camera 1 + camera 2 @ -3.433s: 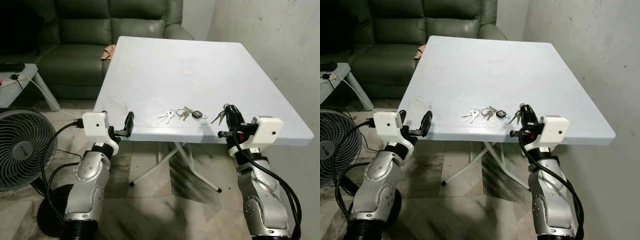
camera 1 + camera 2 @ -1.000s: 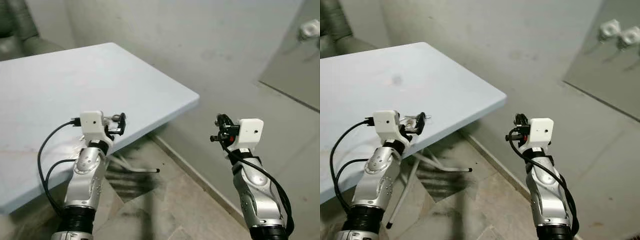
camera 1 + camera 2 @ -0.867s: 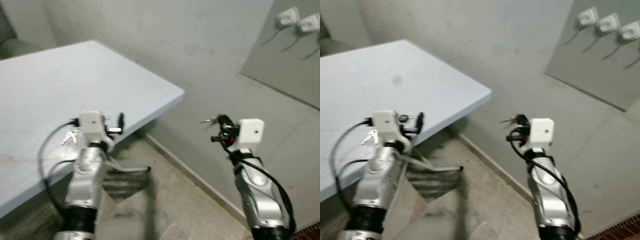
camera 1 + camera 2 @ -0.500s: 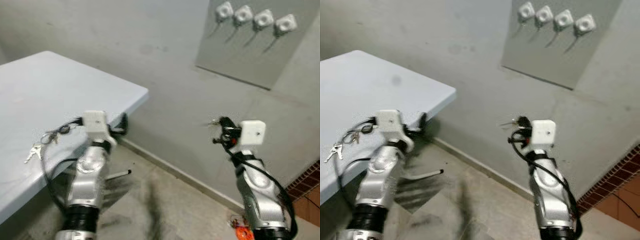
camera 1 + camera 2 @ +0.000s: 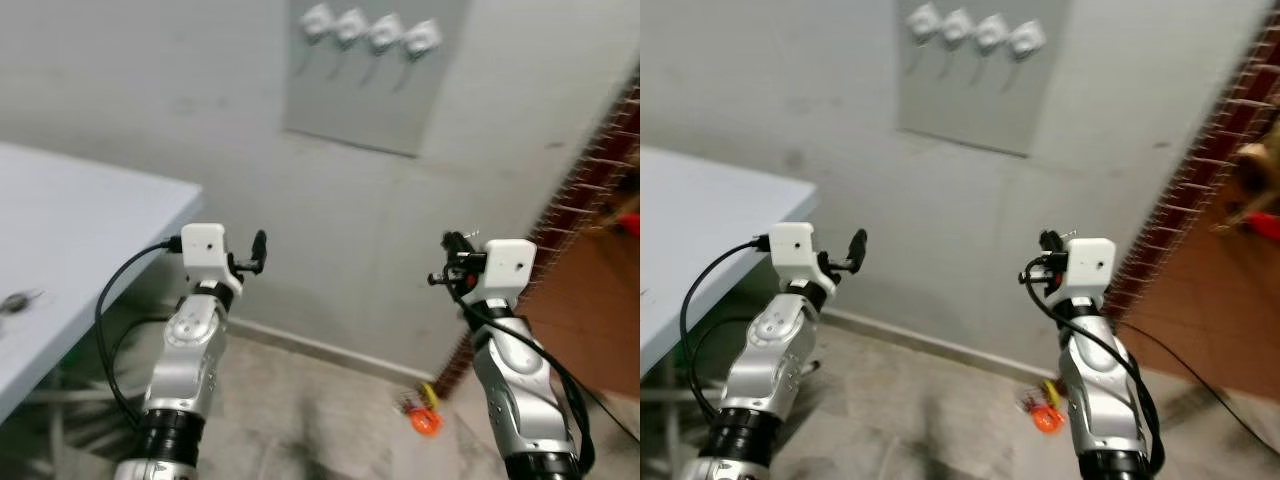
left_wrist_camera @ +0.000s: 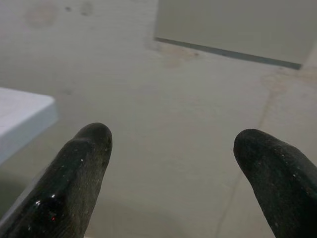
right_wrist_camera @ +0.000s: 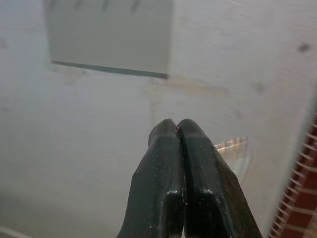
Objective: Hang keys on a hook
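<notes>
- Your right gripper [image 5: 452, 243] is clenched; a glint of metal at its tip looks like the keys [image 5: 470, 235], though blur leaves doubt.
- Your left gripper [image 6: 173, 163] is spread wide and empty.
- The hooks [image 5: 368, 30] sit high on the far wall panel [image 5: 375, 90], well apart from both grippers.
- Judging by this, pickup is done; reaching and hanging remain.

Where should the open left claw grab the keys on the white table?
Drop from above with the left claw and pinch across the dark bunch of keys: it lies flat near the white table edge. Too blurred to pick a ring.
</notes>
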Robot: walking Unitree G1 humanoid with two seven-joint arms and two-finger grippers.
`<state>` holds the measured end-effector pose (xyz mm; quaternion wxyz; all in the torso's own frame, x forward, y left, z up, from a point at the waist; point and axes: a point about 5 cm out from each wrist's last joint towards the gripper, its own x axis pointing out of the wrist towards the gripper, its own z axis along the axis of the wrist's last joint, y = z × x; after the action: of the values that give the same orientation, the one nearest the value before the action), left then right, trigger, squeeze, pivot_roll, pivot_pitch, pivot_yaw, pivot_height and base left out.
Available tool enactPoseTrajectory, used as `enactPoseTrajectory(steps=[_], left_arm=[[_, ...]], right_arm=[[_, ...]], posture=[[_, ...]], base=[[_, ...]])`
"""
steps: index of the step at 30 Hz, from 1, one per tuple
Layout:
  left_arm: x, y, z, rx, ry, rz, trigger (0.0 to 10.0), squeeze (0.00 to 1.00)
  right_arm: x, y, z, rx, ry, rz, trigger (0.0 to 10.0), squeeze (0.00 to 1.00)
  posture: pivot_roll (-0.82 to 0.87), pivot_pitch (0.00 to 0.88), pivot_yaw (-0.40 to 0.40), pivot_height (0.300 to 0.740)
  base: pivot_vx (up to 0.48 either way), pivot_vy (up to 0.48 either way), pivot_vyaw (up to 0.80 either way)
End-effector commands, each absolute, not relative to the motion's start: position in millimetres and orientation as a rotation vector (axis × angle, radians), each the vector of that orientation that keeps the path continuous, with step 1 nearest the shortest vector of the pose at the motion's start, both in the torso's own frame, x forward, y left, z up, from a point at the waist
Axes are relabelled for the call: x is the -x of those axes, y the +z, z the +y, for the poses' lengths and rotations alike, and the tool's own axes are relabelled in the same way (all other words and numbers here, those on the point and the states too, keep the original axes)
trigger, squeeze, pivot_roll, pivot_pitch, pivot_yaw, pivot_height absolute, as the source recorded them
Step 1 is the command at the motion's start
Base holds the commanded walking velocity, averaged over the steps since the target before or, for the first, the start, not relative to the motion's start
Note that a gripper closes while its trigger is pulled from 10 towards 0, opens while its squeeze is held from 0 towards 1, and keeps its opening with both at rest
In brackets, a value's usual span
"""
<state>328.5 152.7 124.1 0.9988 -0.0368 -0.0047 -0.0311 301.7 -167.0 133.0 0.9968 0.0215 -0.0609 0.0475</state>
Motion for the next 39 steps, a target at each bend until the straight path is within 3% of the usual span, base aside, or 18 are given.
enactPoseTrajectory(steps=[1,19,39], left_arm=[[-330,128,149,0.070,-0.075,-0.015,10.0,0.00],[-321,122,137,0.078,-0.134,0.035,10.0,0.00],[-321,127,137,0.141,-0.154,0.042,10.0,0.00]], right_arm=[[-302,139,-169,-0.035,0.084,-0.139,10.0,0.00],[-293,115,-176,-0.204,-0.099,0.061,10.0,0.00],[-289,127,-174,-0.161,-0.044,0.007,10.0,0.00]], posture=[[-0.01,0.000,-0.028,0.732],[-0.03,0.000,0.023,0.732],[-0.03,0.000,0.021,0.732]], base=[[0.000,0.000,-0.78],[0.000,0.000,-0.04],[0.000,0.000,0.00]])
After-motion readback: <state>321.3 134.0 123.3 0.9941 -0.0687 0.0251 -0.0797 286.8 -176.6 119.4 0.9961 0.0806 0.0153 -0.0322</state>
